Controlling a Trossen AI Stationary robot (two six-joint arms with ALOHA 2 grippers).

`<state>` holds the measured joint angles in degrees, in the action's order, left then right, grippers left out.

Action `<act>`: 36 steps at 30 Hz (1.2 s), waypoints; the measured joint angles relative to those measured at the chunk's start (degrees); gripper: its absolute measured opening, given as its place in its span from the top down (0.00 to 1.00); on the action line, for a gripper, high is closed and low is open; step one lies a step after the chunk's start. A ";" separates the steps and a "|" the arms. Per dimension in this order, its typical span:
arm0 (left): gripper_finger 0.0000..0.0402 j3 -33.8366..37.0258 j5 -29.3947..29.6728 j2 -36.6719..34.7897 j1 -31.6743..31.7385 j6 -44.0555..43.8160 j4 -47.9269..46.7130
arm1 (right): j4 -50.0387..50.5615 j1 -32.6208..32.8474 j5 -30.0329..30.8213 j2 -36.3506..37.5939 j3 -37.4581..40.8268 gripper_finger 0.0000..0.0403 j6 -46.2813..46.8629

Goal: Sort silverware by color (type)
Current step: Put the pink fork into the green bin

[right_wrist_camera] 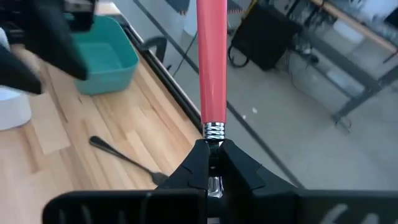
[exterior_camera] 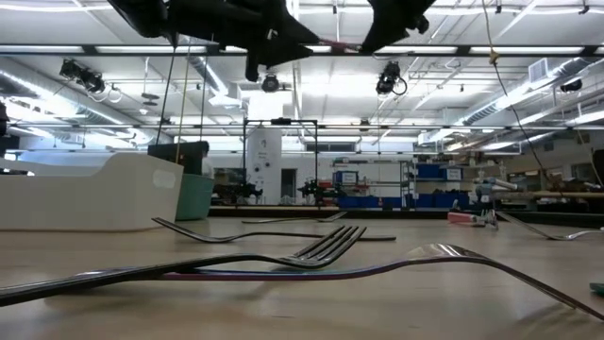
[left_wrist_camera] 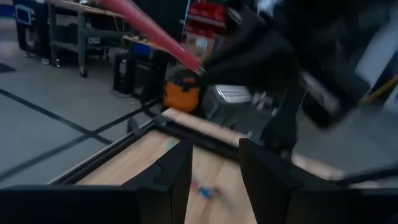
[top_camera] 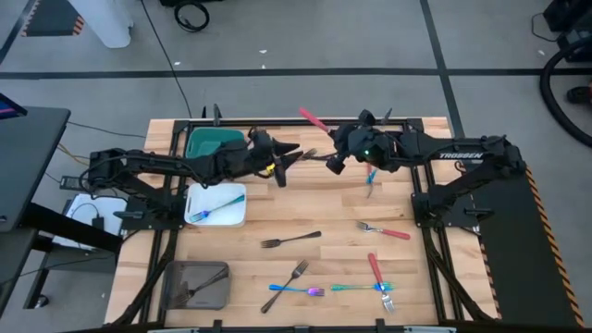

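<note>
Both arms met in mid-air above the far half of the table (top_camera: 305,208). Your right gripper (right_wrist_camera: 211,163) had its fingers pinched on the metal neck of a red-handled fork (right_wrist_camera: 211,62) — the pink-red handle pointed away from the gripper toward the table's far edge, and the fork's metal head pointed back into the gripper. Your left gripper (left_wrist_camera: 214,174) hung close by with its two fingers parted and nothing between them.

Three trays sat along the left edge of the table: a teal tray (top_camera: 211,143) at the far end, a white tray (top_camera: 233,215) in the middle holding one iridescent utensil (top_camera: 215,207), and a grey tray (top_camera: 176,287) near the front left corner holding a dark utensil (top_camera: 205,281).

The rest of the silverware lay loose on the wood:
- a dark fork (top_camera: 290,240) near the table's centre;
- a second dark fork (top_camera: 287,282) toward the front edge, crossing an iridescent fork (top_camera: 298,290);
- a red-handled fork (top_camera: 385,230) toward the right edge;
- another red-handled fork (top_camera: 377,277) nearer the front edge, crossing a teal-blue utensil (top_camera: 356,288);
- a blue utensil (top_camera: 371,176) under the right arm — only partly visible.
</note>
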<state>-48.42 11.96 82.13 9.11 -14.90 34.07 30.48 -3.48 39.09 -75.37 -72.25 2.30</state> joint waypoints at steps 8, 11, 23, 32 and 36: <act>0.65 0.00 -3.59 0.00 0.05 -13.91 9.81 | -7.86 4.11 1.78 -0.47 0.00 0.93 -4.78; 0.65 -0.01 -4.77 -0.02 0.02 -16.22 13.57 | -9.13 4.89 1.80 -0.48 0.02 0.93 -5.06; 0.65 0.00 -1.95 -0.02 0.12 -16.46 15.96 | -9.45 6.42 0.29 -0.48 0.02 0.93 -4.89; 0.65 0.00 -1.49 -0.02 0.96 -16.48 18.40 | -9.42 6.86 -4.74 -0.47 0.02 0.93 -3.79; 0.65 0.00 -1.48 -0.04 1.58 -16.48 18.39 | -9.66 6.88 -5.74 -0.97 0.02 0.93 -3.83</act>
<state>-48.42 10.48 82.08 10.69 -31.38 52.46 20.83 3.40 33.34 -76.34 -72.23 -1.52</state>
